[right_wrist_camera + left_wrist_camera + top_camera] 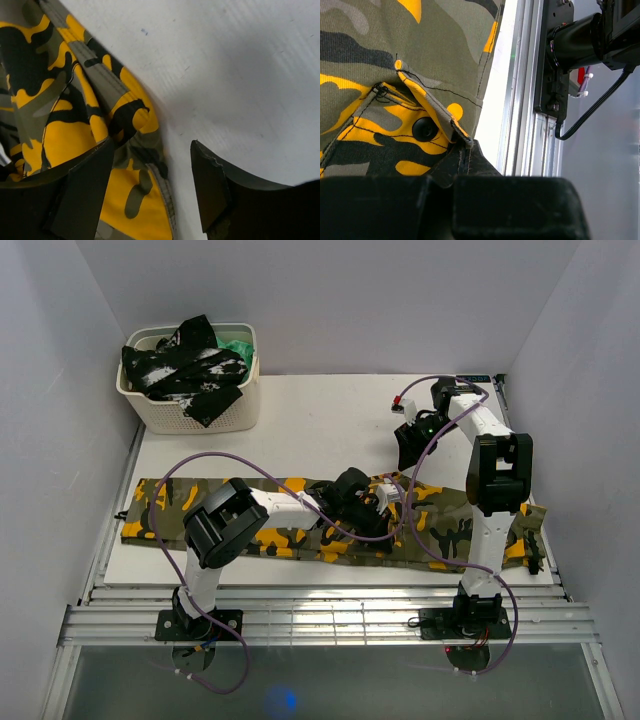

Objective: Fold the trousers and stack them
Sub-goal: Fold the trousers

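Observation:
The camouflage trousers [160,508] lie stretched along the table's front from left to right. My left gripper [352,502] rests on their middle. In the left wrist view my left gripper [452,182] is shut, with a dark corner of the trousers [380,55] pinched between the fingers just below a black button [425,129]. My right gripper [408,450] hangs at the trousers' far edge. In the right wrist view it [153,147] is open, its jaws standing either side of a hemmed edge of the trousers [75,125] on the white table [240,65].
A white basket [225,415] at the back left holds a black-and-white mottled garment [185,365] and green cloth [237,345]. Aluminium rails [330,615] run along the table's front edge. The right arm's base [555,65] stands to the front and right of the left gripper.

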### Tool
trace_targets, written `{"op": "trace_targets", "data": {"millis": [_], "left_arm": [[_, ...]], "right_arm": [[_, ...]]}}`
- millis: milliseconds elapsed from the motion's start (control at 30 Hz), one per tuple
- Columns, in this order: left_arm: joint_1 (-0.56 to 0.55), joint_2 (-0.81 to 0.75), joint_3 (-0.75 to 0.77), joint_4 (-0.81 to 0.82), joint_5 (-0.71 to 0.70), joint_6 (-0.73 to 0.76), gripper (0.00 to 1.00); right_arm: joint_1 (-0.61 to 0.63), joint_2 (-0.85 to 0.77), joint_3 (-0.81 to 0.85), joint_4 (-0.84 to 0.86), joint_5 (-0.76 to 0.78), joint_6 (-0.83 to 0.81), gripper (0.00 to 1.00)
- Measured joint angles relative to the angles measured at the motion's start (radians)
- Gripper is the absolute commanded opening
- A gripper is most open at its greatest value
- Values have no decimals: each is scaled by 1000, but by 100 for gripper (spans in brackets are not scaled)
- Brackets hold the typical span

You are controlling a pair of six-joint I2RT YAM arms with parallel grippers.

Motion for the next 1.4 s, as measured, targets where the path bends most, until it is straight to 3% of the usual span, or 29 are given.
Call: {"op": "trace_targets", "data": {"millis": [167,433,567,667,700,733,1400], "left_arm": [[0,0,0,-1,-2,4,0],[0,0,0,-3,-3,8,0],[0,1,0,-3,-3,8,0],[0,3,0,-3,-3,8,0],[0,5,0,-3,-3,8,0],[0,6,0,-3,-3,8,0],[0,-66,-75,25,16,-56,0]], "right_arm": [[0,-19,-11,-60,10,-47,66],[2,-14,-24,-131,6,-119,72],[10,-14,-50,-143,-6,-135,68],[24,-14,-80,-127,-10,-138,42],[29,-14,-90,-116,-6,-135,19],[34,-13,-98,-105,0,-137,9],[46,12,-72,80,72,85,8]]}}
